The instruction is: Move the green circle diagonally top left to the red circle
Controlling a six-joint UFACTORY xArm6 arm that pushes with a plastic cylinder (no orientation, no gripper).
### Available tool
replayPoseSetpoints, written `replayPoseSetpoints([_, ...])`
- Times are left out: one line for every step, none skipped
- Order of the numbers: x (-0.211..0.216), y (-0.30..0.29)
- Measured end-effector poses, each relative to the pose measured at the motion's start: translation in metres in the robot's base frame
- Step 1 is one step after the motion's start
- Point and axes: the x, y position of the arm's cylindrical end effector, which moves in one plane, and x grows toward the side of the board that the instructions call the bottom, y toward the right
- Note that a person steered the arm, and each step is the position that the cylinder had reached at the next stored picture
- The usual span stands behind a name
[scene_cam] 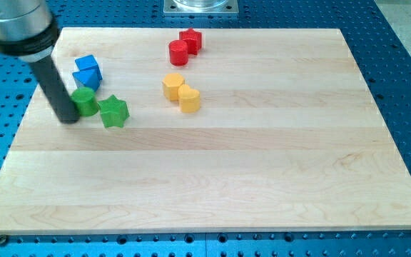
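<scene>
The green circle (85, 101) sits at the board's left, just below two blue blocks. My tip (68, 118) rests against the green circle's left side, touching it. The red circle (178, 52) stands near the top middle of the board, far to the right of and above the green circle. A red star (190, 39) touches the red circle at its upper right.
A green star (113, 111) lies just right of the green circle. A blue cube (89, 66) and a blue triangle-like block (86, 78) sit above it. A yellow hexagon (173, 86) and a yellow heart-like block (189, 98) lie mid-board. The wooden board (262, 164) sits on a blue perforated table.
</scene>
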Motion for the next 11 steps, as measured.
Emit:
replayPoseSetpoints([-0.032,0.058])
replayPoseSetpoints([-0.060,0.106])
replayPoseSetpoints([-0.089,0.109])
replayPoseSetpoints([-0.109,0.095])
replayPoseSetpoints([-0.121,0.076])
replayPoseSetpoints([-0.140,0.138])
replayPoseSetpoints([-0.119,0.091])
replayPoseSetpoints([-0.064,0.081])
replayPoseSetpoints([-0.034,0.141])
replayPoseSetpoints([0.000,0.154])
replayPoseSetpoints([0.062,0.140])
